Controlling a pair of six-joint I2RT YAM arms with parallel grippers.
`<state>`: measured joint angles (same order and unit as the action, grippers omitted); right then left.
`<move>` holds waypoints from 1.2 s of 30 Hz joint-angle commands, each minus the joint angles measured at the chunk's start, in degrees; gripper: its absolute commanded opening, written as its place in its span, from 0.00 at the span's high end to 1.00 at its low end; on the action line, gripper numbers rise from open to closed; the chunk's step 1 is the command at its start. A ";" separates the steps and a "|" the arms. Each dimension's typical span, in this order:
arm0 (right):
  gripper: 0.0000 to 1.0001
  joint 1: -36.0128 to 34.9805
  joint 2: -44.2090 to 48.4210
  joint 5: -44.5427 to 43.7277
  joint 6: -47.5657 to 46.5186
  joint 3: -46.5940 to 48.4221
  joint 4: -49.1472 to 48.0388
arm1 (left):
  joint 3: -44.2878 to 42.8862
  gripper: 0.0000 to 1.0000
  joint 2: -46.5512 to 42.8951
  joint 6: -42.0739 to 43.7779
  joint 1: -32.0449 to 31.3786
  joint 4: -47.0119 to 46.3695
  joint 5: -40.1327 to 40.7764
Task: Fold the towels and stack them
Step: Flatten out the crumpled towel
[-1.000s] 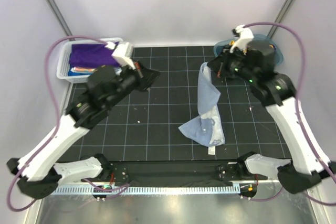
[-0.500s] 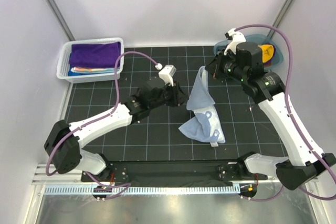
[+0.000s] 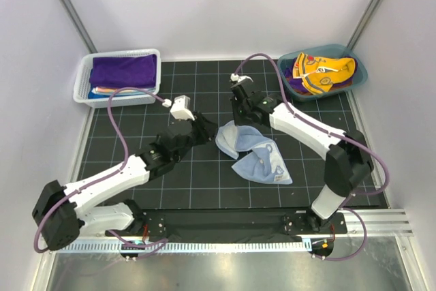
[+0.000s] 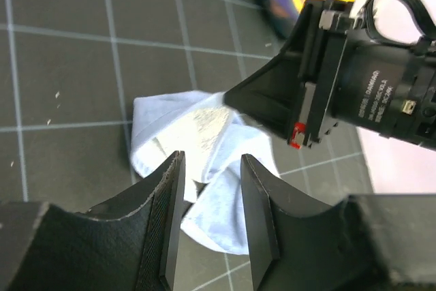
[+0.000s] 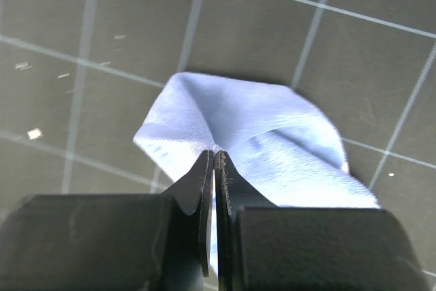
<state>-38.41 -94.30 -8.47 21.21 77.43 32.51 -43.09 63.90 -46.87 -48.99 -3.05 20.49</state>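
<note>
A light blue towel point(image 3: 257, 158) lies crumpled on the black gridded mat near the middle. My right gripper point(image 3: 238, 125) is shut on a raised fold at its far left end; the right wrist view shows the jaws point(image 5: 214, 155) pinching the pale blue cloth point(image 5: 266, 131). My left gripper point(image 3: 212, 130) is open just left of that end, its fingers point(image 4: 262, 219) empty and short of the towel's edge point(image 4: 194, 131), facing the right gripper point(image 4: 272, 100). A deep purple towel point(image 3: 122, 69) lies in the white basket. A yellow-orange and navy towel point(image 3: 325, 73) lies in the teal tub.
The white mesh basket point(image 3: 83, 80) stands at the far left corner, with folded cloths under the purple one. The teal tub point(image 3: 360, 76) stands at the far right corner. Grey walls close in both sides. The arm bases sit along the near edge.
My right gripper has swung left and down, lowering the hanging blue towel onto the mat. My left arm has come down near the towel's left end.
</note>
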 commanded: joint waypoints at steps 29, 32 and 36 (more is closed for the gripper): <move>0.99 10.99 -0.45 -3.66 -0.21 7.47 0.36 | -12.79 0.53 34.62 0.99 -5.32 -8.82 -2.21; 0.99 11.34 -0.09 -3.22 -0.21 7.39 0.27 | -14.91 0.52 37.08 1.17 -6.20 -6.45 -0.37; 0.99 11.52 0.08 -2.78 -0.12 7.30 0.36 | -18.51 0.50 39.46 1.61 -8.39 -3.11 3.41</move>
<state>-27.18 -96.57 -11.64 21.17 84.40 34.30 -58.43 102.45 -46.39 -56.10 -8.05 19.38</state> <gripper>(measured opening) 0.076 0.502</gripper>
